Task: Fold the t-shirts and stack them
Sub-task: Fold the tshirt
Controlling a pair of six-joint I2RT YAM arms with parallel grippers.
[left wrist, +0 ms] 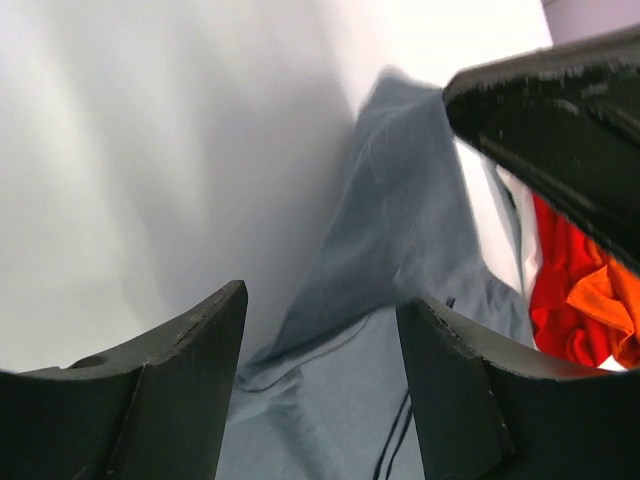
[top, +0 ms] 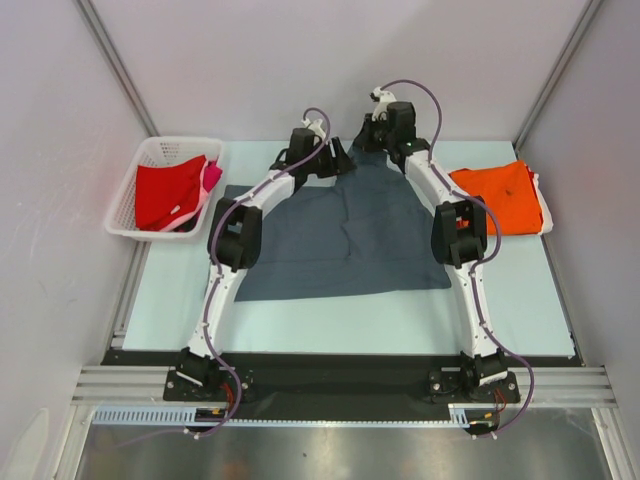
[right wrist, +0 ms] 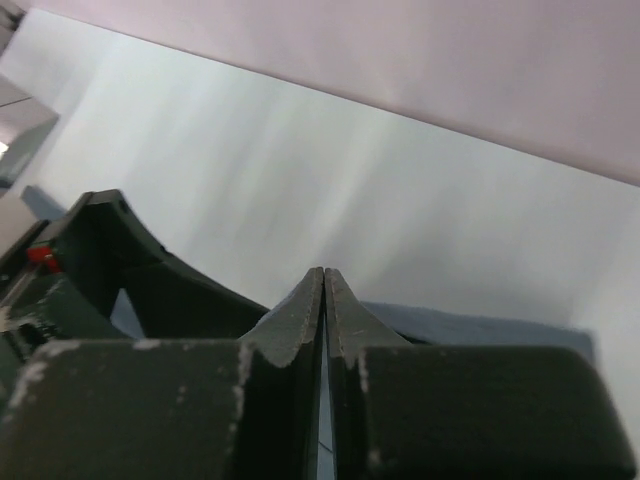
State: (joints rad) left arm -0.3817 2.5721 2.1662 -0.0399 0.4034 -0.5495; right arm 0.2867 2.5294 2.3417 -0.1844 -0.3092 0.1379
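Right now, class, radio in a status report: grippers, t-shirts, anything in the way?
Left gripper open over grey t-shirt. Right gripper shut on its lifted far edge. Orange t-shirt folded at right, red t-shirt in basket. No obstruction seen.

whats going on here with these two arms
Both arms reach to the far edge of the dark grey t-shirt spread on the table. The right gripper is shut, apparently pinching that edge and lifting it; the left gripper is open beside it. A folded orange t-shirt lies to the right; a red t-shirt sits in the basket.
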